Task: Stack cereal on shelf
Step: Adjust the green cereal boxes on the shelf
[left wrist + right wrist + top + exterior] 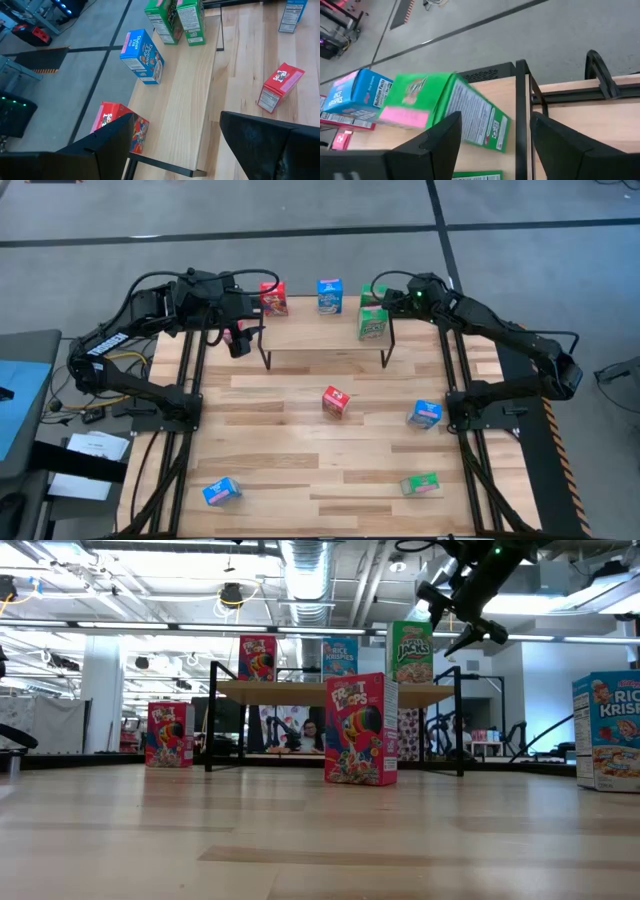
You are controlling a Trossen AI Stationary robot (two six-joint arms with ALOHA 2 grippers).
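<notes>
The shelf [325,330], upper centre, carries red, blue and green cereal. Both the left gripper [240,330] and the right gripper [396,301] hover released; retreat carefully, without touching the green box [373,323].

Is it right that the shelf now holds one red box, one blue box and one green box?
Not quite. The shelf holds one red box, one blue box and two green boxes, as the left wrist view shows.
</notes>
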